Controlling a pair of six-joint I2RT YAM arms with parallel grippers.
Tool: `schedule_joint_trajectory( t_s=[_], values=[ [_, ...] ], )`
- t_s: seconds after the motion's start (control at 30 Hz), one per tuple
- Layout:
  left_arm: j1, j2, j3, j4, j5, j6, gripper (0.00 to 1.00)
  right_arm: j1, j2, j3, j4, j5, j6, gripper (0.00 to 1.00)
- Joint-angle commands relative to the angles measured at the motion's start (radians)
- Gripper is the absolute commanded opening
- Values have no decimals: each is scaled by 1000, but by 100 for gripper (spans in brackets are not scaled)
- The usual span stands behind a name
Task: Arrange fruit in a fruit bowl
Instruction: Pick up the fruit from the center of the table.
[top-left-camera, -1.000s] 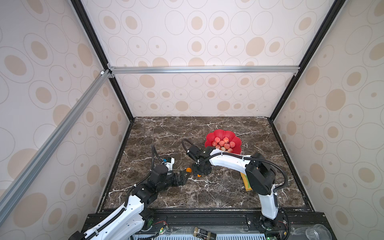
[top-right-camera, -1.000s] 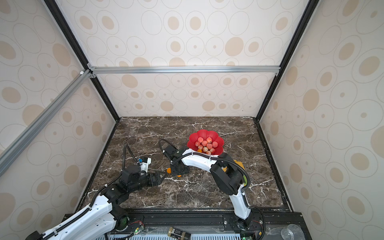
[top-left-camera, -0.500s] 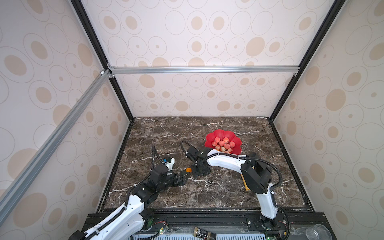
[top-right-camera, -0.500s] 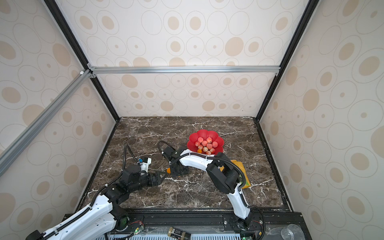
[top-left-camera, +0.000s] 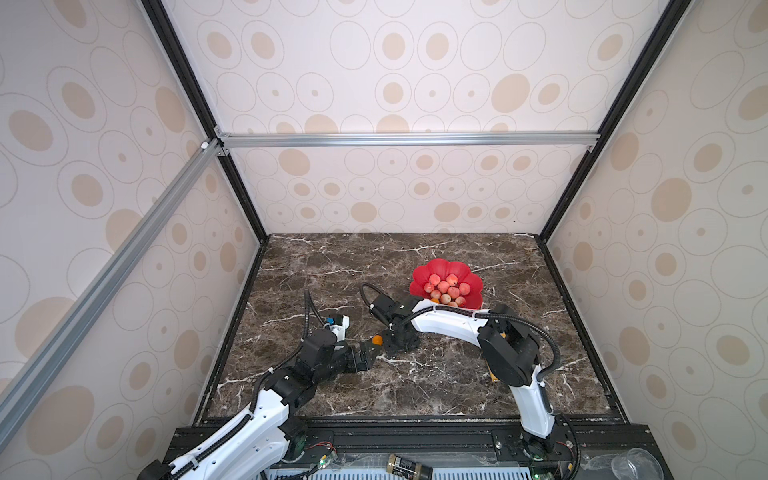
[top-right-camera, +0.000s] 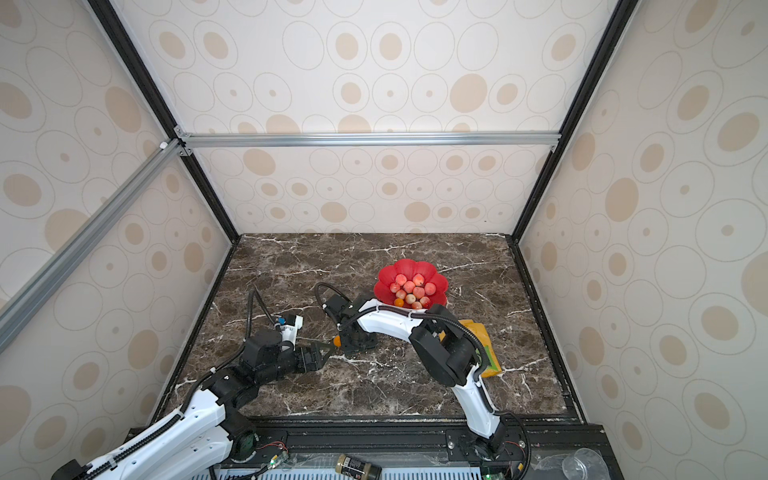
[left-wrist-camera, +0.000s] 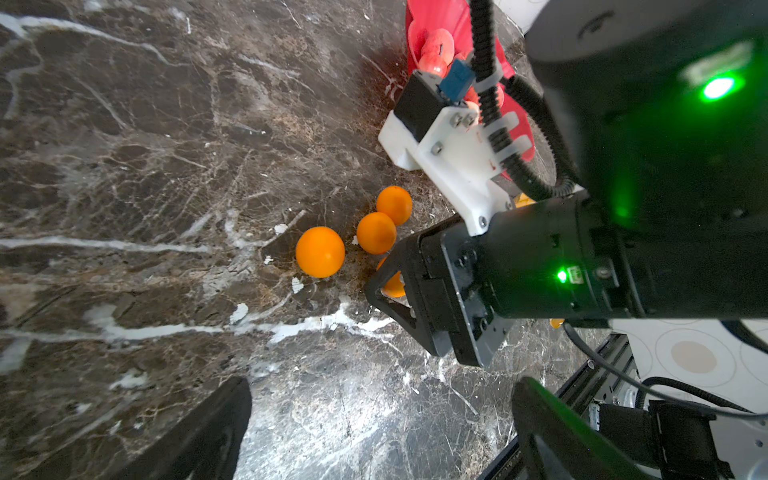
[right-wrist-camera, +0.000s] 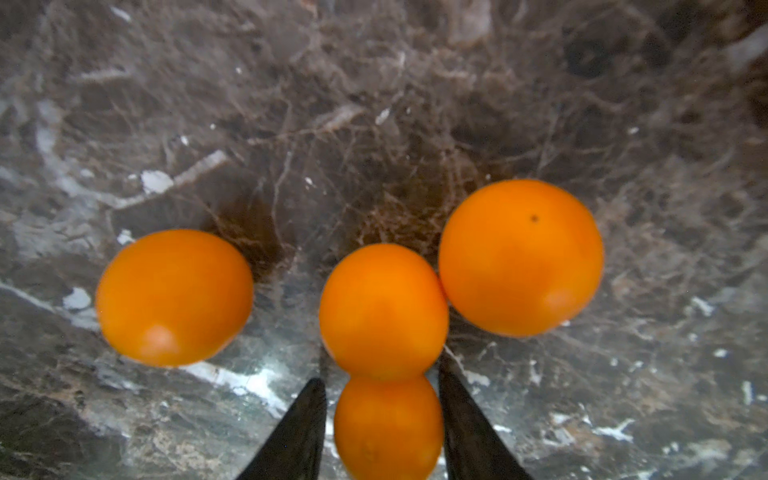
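Observation:
The red scalloped fruit bowl (top-left-camera: 440, 264) (top-right-camera: 409, 266) stands right of centre with several pink-red fruits (top-left-camera: 447, 288) and an orange one in it. Several small orange fruits lie on the marble in a cluster (left-wrist-camera: 320, 251) (right-wrist-camera: 521, 257). My right gripper (right-wrist-camera: 384, 419) (top-left-camera: 392, 337) points down over them, open, its fingers close round one orange fruit (right-wrist-camera: 388, 428): one finger touches it, a sliver of marble shows at the other. My left gripper (left-wrist-camera: 374, 419) (top-left-camera: 368, 354) is wide open just short of the cluster, holding nothing.
A yellow-green snack bag (top-right-camera: 484, 340) lies under the right arm's elbow. In the front trough are a brown bottle (top-left-camera: 409, 465) and a clear plastic cup (top-left-camera: 640, 467). Patterned walls close in the marble on three sides.
The right arm has shifted a little to the left over the orange fruits and its fingers have narrowed round one. The left arm has not moved.

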Motion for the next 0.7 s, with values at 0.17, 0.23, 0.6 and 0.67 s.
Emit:
schedule_joint_trajectory(
  t_s=[0.17, 0.23, 0.6, 0.67],
  values=[
    [-5, 19, 9, 21, 0, 10, 99, 8, 19, 20, -22, 20, 9, 44],
    [-6, 21, 12, 22, 1, 10, 99, 8, 19, 20, -23, 20, 10, 44],
    [-6, 30, 23, 14, 4, 18, 99, 8, 22, 19, -15, 14, 13, 40],
    [-6, 33, 28, 12, 3, 20, 99, 8, 22, 20, -14, 11, 13, 39]
  ],
)
